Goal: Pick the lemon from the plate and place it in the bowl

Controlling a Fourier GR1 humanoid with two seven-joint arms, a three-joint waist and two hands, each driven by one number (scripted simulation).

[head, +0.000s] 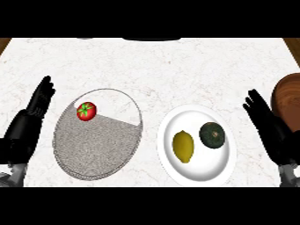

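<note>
At right, the right hand [273,128] partly hides the wooden bowl [299,96].

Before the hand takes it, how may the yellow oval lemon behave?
The yellow oval lemon probably rolls if nudged, being rounded. It looks smooth, so perhaps slippery. Rolling, it might bump the dark green round item beside it on the white plate.

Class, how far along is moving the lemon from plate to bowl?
Nothing is done yet: the lemon lies on the white plate beside a dark green fruit. Nothing is in hand: the left hand and right hand are open and empty. Left to do: grasp the lemon, lift it and set it in the wooden bowl.
</note>
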